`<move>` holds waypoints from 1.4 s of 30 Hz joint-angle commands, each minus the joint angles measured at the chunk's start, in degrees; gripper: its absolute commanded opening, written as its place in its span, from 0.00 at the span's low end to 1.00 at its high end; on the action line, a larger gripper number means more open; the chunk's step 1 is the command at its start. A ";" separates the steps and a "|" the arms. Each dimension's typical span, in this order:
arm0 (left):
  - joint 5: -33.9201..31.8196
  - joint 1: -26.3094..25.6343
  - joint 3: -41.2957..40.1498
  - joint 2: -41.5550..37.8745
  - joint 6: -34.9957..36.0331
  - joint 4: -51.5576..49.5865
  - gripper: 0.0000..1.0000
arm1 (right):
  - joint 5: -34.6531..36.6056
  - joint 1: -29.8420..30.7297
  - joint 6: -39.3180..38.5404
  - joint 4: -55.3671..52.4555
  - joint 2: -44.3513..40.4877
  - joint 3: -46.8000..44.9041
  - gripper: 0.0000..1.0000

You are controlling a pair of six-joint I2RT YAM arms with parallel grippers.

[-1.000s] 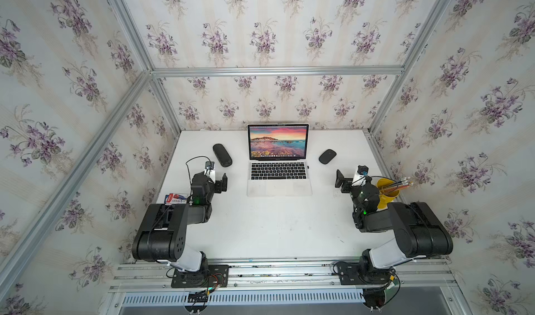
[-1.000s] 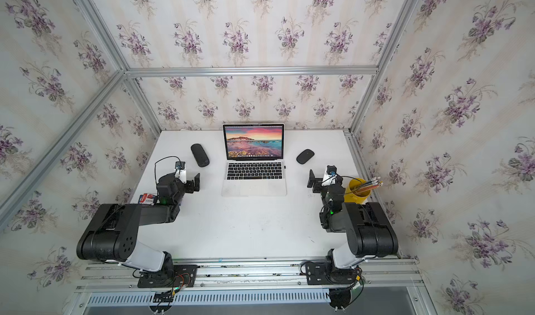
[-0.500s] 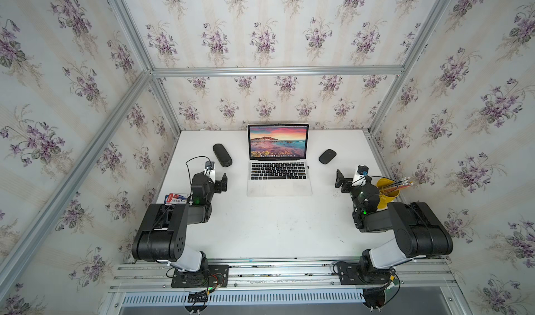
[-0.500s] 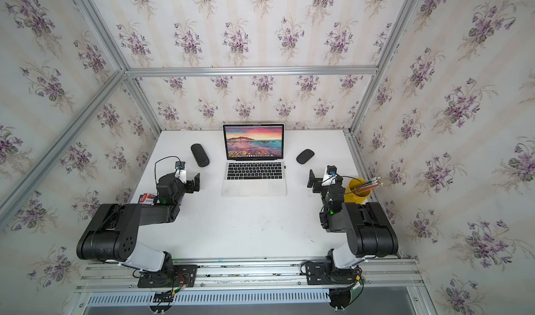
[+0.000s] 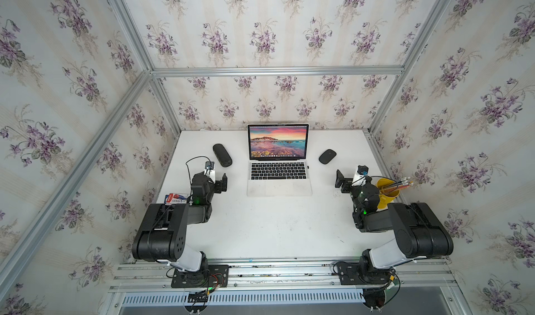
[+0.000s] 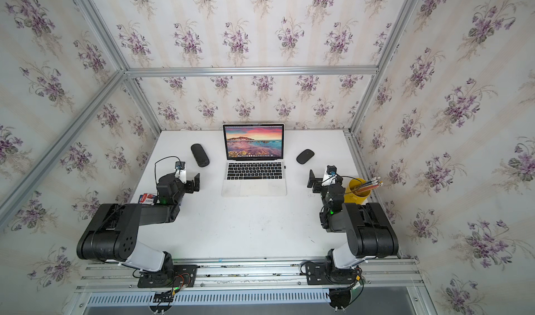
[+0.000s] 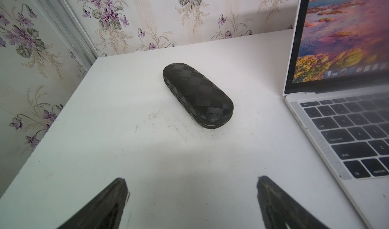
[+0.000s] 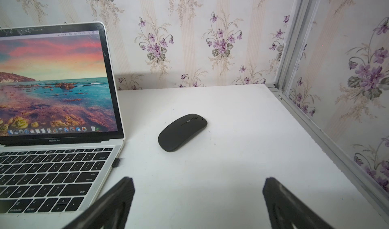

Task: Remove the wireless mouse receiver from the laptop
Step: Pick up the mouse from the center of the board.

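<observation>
Laptop (image 5: pixel 279 183) open mid-table, wireless mouse receiver (image 8: pixel 115 162) plugged into its right edge, left gripper (image 7: pixel 191 178) and right gripper (image 8: pixel 198 178) both spread wide, empty, black mouse (image 8: pixel 182 132) beyond the right one

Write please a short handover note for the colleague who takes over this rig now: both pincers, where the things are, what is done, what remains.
Left pincer: open, empty, above the table on the laptop's left side.
Right pincer: open, empty, on the laptop's right side.
Wireless mouse receiver: plugged into the right edge of the laptop, beside the upper key rows.
Done: nothing yet; neither pincer touches anything.
Left: probably bring the right pincer to the receiver, close on it, pull it straight out sideways. Avoid the black mouse nearby.
</observation>
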 commanded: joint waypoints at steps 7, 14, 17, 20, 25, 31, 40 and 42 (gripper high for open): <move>-8.04 -3.54 23.48 -14.74 -7.57 -48.99 0.99 | 10.99 4.99 10.39 -58.11 -4.45 33.22 0.98; -7.87 -5.12 34.72 -11.44 -14.10 -65.27 0.99 | 15.43 5.10 29.47 -90.43 17.97 65.99 1.00; -7.55 -6.03 35.18 -10.67 -12.24 -66.85 0.99 | 11.61 5.18 34.76 -98.60 27.97 76.31 1.00; -7.92 -6.57 35.26 -9.87 -10.37 -67.86 0.99 | 8.64 5.35 37.54 -99.45 33.23 79.56 1.00; -9.56 -7.15 34.72 -8.85 -8.61 -68.03 0.99 | 6.35 5.55 40.78 -99.94 39.06 82.68 1.00; -9.96 -7.33 35.37 -6.79 -8.08 -67.48 0.99 | 7.01 7.46 39.90 -105.22 46.62 90.64 1.00; -10.72 -7.93 37.06 -1.86 -6.95 -67.82 0.99 | 10.99 7.95 38.91 -109.95 51.70 96.77 1.00; -10.58 -8.03 37.60 -0.92 -6.72 -68.15 0.99 | 12.49 7.96 38.61 -110.78 51.95 96.87 0.97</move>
